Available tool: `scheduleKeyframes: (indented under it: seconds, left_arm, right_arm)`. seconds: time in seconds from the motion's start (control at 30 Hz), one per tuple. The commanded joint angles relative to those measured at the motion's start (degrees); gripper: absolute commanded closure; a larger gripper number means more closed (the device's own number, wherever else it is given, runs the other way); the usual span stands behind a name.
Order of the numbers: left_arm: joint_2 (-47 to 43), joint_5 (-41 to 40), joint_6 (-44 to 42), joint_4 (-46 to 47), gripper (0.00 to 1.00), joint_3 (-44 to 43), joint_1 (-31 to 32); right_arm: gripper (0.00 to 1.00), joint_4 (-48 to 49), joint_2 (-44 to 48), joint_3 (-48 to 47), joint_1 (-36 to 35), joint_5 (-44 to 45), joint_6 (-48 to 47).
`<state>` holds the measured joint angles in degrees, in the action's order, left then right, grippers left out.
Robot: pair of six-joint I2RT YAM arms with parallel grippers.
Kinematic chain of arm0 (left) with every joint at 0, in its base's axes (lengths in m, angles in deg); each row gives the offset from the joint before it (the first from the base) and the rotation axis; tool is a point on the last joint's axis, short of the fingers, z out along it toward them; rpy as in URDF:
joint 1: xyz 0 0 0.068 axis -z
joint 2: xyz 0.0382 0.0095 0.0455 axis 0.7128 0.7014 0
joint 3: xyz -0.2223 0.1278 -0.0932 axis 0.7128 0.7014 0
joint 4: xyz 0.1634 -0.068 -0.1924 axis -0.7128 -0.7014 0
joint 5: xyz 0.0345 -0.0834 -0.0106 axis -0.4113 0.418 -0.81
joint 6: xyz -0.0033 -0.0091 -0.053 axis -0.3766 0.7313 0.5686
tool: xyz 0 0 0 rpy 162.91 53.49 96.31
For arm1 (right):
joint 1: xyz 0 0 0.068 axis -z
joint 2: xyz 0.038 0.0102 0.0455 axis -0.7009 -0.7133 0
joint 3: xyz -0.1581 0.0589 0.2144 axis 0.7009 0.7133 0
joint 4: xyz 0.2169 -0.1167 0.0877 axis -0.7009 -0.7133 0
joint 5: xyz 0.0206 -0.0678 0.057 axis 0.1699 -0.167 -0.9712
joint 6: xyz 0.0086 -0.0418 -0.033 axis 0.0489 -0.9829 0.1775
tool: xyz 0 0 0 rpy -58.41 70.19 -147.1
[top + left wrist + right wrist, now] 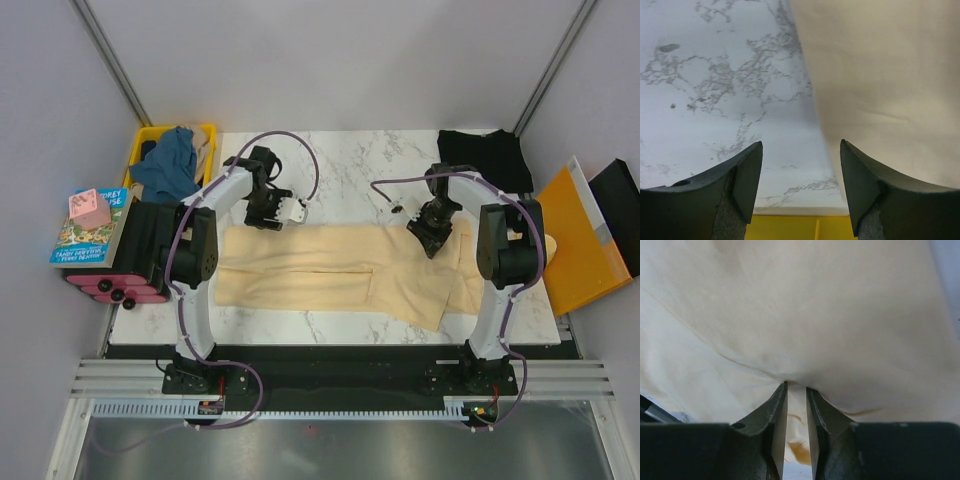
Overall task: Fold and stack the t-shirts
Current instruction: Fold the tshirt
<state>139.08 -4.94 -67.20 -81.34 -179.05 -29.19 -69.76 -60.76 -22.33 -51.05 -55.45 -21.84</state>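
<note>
The cream shirt (330, 270) lies spread flat across the middle of the table (340, 170), long side running from the left edge toward the right edge, its right end rumpled and doubled over near the front right corner. My right gripper (432, 240) is down on that right end. In its own wrist view the cloth (790, 305) fills almost everything. It is drawn up in a small peak at my right gripper (796, 386), whose two fingers stand nearly together with a fold of the cream cloth pinched in the narrow gap. That arm reaches in from the right edge, elbow high, wrist bent steeply down onto the shirt.

My left gripper (265, 215) hangs over the far edge of the shirt near its left end. Its wrist view shows the cloth (890, 75) on one side and bare table (715, 75) on the other. My left gripper (801, 145) has its fingers spread wide with nothing between them. That arm arches up from its base and forward, with the wrist pointing down.

The black shirt (485, 158) lies at the far right corner, well apart from both grippers. The teal shirt (170, 165) is heaped in the yellow crate (207, 132) just off the far left corner. An orange folder (580, 250) sits beyond the right edge.
</note>
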Motion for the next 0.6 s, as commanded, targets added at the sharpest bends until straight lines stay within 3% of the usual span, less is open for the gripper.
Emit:
scheduleKeyframes:
  seconds: [0.0, 0.13, 0.27, 0.4, 0.57]
  left_arm:
    - [-2.5, -0.7, -2.8, 0.6, 0.30, 4.8, 0.3]
    - [-2.1, -2.3, -0.6, 2.7, 0.30, 4.1, -0.1]
    - [-1.6, -7.3, 4.6, 10.9, 0.30, 2.5, -0.3]
    - [-1.5, -15.3, 6.5, 20.1, 0.30, 3.3, -0.8]
    - [-0.8, -21.2, 8.6, 24.6, 0.29, 1.8, -1.8]
  right_arm:
    - [0.70, 3.8, -1.3, -1.4, -0.6, 2.5, 1.3]
    - [0.69, 10.3, -5.4, -2.9, -0.5, 6.4, 4.0]
    - [0.69, 16.1, -9.9, -7.9, -0.4, 9.1, 6.8]
    - [0.70, 22.1, -16.0, -17.6, -1.0, 13.0, 9.5]
    - [0.69, 26.4, -22.9, -27.5, -4.2, 17.1, 6.9]
